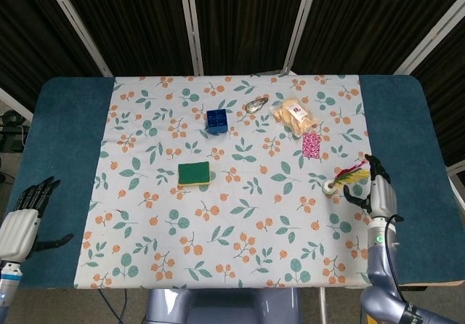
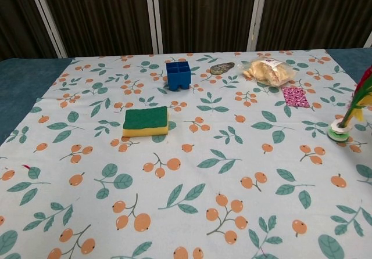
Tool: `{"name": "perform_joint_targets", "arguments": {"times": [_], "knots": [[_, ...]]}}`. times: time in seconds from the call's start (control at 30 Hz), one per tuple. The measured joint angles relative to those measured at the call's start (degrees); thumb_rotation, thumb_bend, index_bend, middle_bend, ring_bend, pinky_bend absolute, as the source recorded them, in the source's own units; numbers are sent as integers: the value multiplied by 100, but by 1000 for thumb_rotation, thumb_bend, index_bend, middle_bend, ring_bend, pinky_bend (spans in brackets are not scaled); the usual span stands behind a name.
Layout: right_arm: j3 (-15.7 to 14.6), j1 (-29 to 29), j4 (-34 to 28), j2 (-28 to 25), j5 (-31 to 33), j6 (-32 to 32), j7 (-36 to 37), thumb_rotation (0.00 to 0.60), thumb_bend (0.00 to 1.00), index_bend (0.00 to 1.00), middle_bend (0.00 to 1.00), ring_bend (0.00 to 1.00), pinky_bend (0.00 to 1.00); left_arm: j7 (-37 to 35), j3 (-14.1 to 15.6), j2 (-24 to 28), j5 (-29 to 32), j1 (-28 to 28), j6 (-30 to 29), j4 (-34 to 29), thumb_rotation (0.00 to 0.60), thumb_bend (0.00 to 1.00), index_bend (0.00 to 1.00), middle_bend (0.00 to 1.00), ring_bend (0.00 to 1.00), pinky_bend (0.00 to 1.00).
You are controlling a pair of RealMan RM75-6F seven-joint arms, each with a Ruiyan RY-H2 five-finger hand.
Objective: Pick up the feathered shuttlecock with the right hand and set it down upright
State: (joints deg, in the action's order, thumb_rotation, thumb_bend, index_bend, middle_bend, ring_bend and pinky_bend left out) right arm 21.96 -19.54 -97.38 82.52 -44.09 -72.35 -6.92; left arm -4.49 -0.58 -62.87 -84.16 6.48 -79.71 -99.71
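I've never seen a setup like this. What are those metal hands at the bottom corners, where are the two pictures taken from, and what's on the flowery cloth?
They are a robot's two mechanical hands. One picture looks down from its head, the other forward from its chest. The left hand hangs open beside the table, holding nothing. The right hand is beside the feathered shuttlecock, which stands on its base, leaning; no grasp is visible. Also there: a green sponge, a blue box, a snack bag and a pink packet.
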Motion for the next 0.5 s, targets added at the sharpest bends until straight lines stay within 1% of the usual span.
{"name": "perform_joint_targets", "arguments": {"times": [0.1,0.2,0.33,0.5], "knots": [[-24,51,-93,-228,-133,-77,-67,600,246,69,0,0,0,-37,5,18,-16,1,3,2,600,116,0,0,0,0],[-137,189,-180,-579,-437,-204,-142,600,229,70,0,0,0,-18,9,34,-69,2,-24,29,600,117,0,0,0,0],[-511,493,-241,-1124,-1200,-397,-157,600,209,69,0,0,0,142,46,59,-112,25,28,89,600,115,0,0,0,0],[-1244,935,-38,-1631,-2593,-755,-115,600,188,67,0,0,0,441,73,69,-246,65,26,218,600,115,0,0,0,0]]}}
